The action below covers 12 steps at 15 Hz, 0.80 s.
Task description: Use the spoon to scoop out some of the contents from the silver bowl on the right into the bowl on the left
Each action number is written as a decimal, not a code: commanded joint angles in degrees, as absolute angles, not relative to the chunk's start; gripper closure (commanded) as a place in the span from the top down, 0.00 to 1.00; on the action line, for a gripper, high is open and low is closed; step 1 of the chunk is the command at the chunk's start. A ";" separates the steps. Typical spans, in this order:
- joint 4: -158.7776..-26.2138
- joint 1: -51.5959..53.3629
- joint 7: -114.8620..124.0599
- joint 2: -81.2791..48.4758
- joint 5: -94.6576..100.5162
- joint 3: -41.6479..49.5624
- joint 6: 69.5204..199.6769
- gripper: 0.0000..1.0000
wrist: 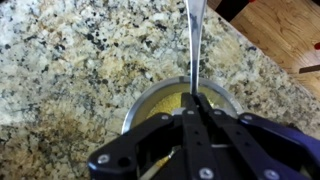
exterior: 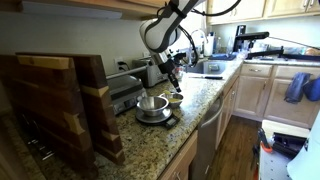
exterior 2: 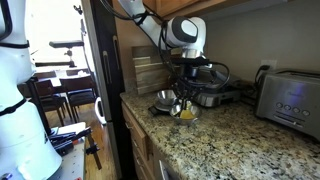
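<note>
In the wrist view my gripper (wrist: 194,97) is shut on the thin metal spoon (wrist: 193,45), which runs straight up the picture from the fingertips over the speckled counter. Directly under the jaws is a silver bowl (wrist: 140,100) with a shallow layer of tan, yellowish contents (wrist: 170,100). In both exterior views the gripper (exterior: 175,84) (exterior 2: 186,92) hangs low over this bowl (exterior: 177,98) (exterior 2: 187,112). Beside it stands a second, larger silver bowl (exterior: 152,104) (exterior 2: 163,98). The spoon is too thin to make out in the exterior views.
The granite counter (wrist: 70,50) carries wooden cutting boards (exterior: 60,100), a toaster (exterior 2: 290,95) and a dark appliance (exterior 2: 210,96) close behind the bowls. The counter edge and wood floor (wrist: 285,30) lie just beyond the bowl. A sink area (exterior: 215,68) lies further along.
</note>
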<state>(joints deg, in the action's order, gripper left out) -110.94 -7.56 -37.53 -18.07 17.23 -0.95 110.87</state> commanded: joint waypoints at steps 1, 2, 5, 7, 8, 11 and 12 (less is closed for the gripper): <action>-115.67 -7.40 -39.52 -12.01 16.04 -0.54 112.66 0.03; -115.78 -7.22 -39.85 -11.28 16.05 -0.59 112.34 0.03; -115.78 -6.49 -40.46 -9.45 16.11 -0.85 111.18 0.03; -115.65 -5.70 -41.03 -8.66 16.54 -1.15 110.64 0.03; -115.43 -5.13 -41.35 -8.40 16.74 -1.35 110.28 0.03; -114.83 -3.35 -41.86 -8.37 17.36 -2.13 109.71 0.03; -114.57 -2.57 -41.87 -8.57 17.87 -2.52 109.34 0.03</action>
